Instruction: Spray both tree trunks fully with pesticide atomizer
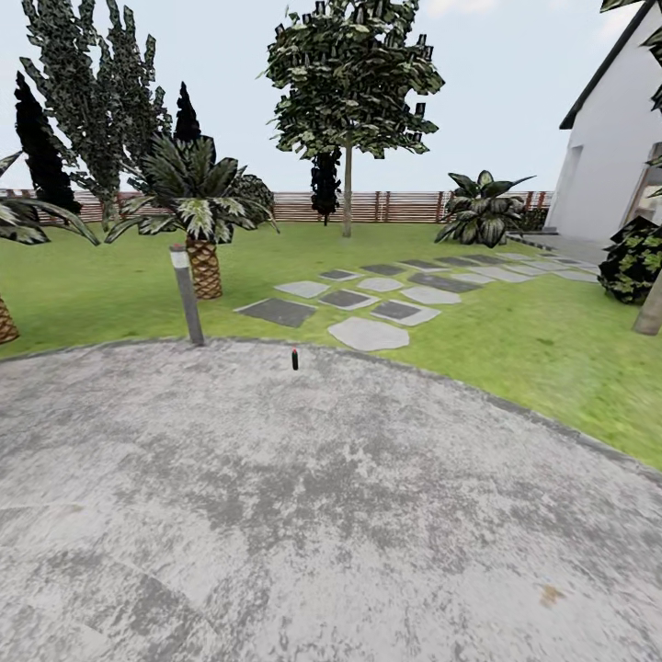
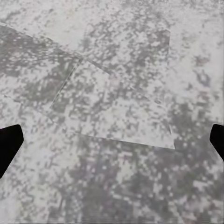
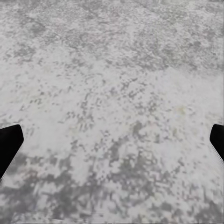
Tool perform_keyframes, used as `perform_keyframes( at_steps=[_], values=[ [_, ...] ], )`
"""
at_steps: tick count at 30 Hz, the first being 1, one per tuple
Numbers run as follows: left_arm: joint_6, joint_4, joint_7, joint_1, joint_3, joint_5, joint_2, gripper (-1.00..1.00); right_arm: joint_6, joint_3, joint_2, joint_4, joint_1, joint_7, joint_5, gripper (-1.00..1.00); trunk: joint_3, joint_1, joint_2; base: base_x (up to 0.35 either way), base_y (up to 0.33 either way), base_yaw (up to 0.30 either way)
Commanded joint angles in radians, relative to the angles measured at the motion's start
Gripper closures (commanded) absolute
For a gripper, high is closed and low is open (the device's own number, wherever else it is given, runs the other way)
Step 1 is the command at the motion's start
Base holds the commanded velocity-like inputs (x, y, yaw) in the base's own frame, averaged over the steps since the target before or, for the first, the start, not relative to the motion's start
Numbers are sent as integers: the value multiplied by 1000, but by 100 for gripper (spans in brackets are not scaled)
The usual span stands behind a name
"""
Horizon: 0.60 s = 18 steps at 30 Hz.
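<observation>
While the pesticide atomizer stands untouched far ahead at the paving's edge, you hold both pincers released above bare paving; pickup and spraying both trees remain.

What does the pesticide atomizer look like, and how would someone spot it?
Find the round grey paved area in front of the lawn. Near its far edge, right of the grey bollard light, stands the pesticide atomizer: a small, dark, upright bottle with a reddish top, far shorter than the bollard and alone on bare paving.
</observation>
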Motion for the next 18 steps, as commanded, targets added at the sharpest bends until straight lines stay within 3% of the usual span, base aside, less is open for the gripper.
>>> perform_keyframes(
  at_steps=[1, 18],
  values=[
    [-3, 1, 0, -1, 0, 0, 0, -100, -3, 0, 0, 1, 0, 0, 1, -100, -1, 0, 0, 336, 0, 0],
    [-3, 1, 0, 0, 0, 0, 0, -100, -4, 3, -1, 1, 0, 2, 2, -100, -1, 0, 0, 336, 0, 0]
  ],
)
